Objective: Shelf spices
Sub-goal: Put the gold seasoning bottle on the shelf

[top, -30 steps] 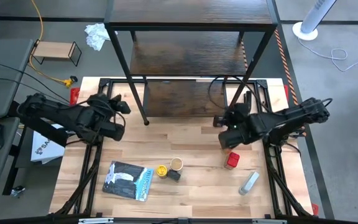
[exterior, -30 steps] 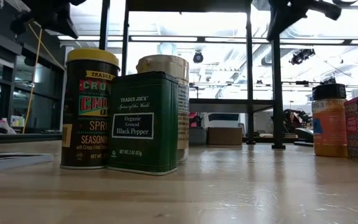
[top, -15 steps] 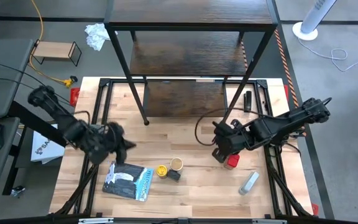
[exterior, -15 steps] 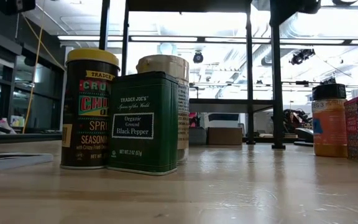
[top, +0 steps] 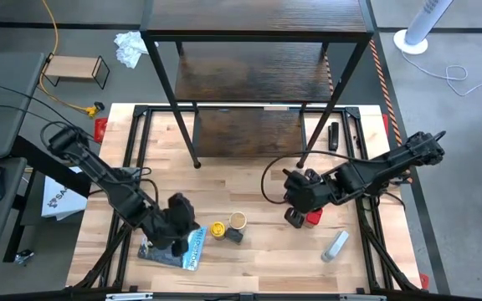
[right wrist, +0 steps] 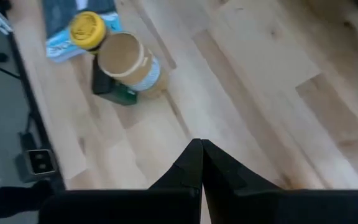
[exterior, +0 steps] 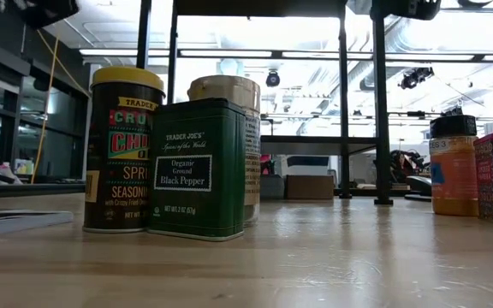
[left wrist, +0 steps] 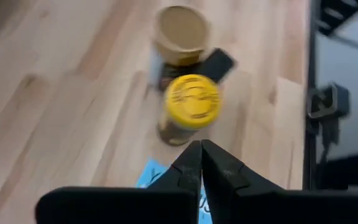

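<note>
1. Motion first: both arms have swung away from the shelf (top: 258,84) end of the bench (top: 266,259) and down toward the spice containers, the left arm travelling furthest.
2. Left gripper (top: 181,224) now hangs over the flat blue-grey packet (top: 161,247), just beside the yellow-lidded jar (top: 217,229); its fingers (left wrist: 191,165) are clenched together on nothing, with that jar straight ahead of them in the left wrist view.
3. Right gripper (top: 294,198) has dropped next to the red container (top: 312,216), fingers (right wrist: 194,165) likewise pressed shut and empty. The brown jar (exterior: 453,165) is hidden under this arm from above but shows at table height beside the red one.
4. Spices have not moved: the yellow-lidded jar, the tan-lidded jar (top: 238,220) and the small dark tin (top: 234,236) stand bunched mid-bench, touching or nearly so; the red and brown ones stand well apart to the right. The grey-white tube (top: 335,245) lies near the front edge.
5. Shelf boards carry no container, so shelving has not begun. Judging by the approach, each arm looks set to pick a first jar, and both must spread their fingers before any grasp.
</note>
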Robot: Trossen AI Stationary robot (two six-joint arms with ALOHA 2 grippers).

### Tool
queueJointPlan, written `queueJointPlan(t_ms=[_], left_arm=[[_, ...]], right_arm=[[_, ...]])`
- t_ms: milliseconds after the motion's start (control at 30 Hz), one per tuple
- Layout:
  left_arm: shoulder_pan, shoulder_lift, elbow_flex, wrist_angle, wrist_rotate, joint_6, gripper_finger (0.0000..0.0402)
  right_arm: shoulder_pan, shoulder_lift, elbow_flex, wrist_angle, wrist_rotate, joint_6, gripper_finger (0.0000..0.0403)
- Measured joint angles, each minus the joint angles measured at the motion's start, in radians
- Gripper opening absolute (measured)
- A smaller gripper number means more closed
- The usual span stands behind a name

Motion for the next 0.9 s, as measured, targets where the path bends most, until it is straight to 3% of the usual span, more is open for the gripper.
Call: queueJointPlan(t_ms=[200,400,633,900], left_arm=[[0.008,0.037,0.0,0.095,0.006,0.247,0.0077],[0.026,0.031,0.0,0.185,0.028,0.298,0.0179],[0.044,0.014,0.001,0.223,0.054,0.128,0.0268],[0.044,0.014,0.001,0.22,0.053,-0.035,0.028]], right_arm=[[0.016,0.0,0.0,0.017,-0.026,0.082,0.0],[0.035,0.0,0.0,0.014,-0.023,0.115,0.0],[0.055,0.0,0.0,0.002,-0.02,0.089,0.0],[0.079,0.001,0.0,-0.033,0.012,-0.012,0.0]])
